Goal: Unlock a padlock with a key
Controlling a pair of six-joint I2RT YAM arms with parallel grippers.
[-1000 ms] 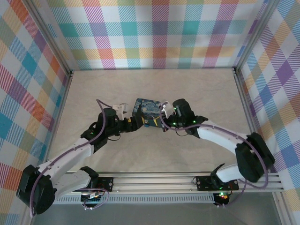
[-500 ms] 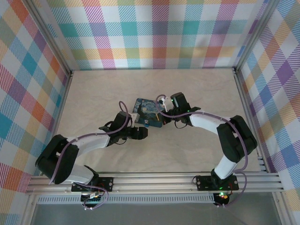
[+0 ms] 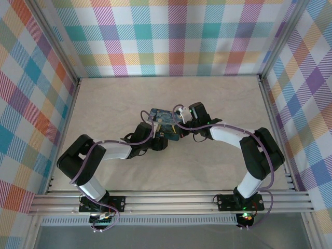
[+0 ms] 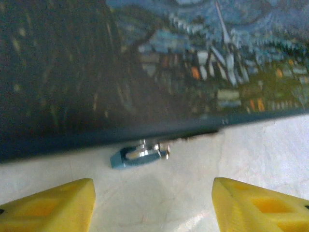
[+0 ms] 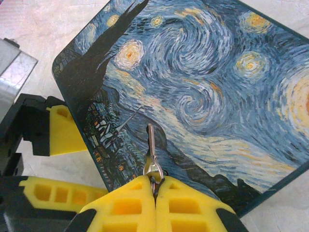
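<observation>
The right gripper (image 5: pixel 155 186), at the bottom centre of its wrist view, is clenched on a small silvery key (image 5: pixel 151 145). The key's thin shaft points up the frame over the starry-night tin (image 5: pixel 203 82). The left gripper (image 4: pixel 153 188) is released, its yellow fingers (image 4: pixel 53 203) spread at the lower corners of its wrist view with bare table (image 4: pixel 203 154) between them. The padlock (image 4: pixel 137 155) lies on its side just above that gap, near frame centre, right at the tin's lower edge, silvery shackle toward the right
</observation>
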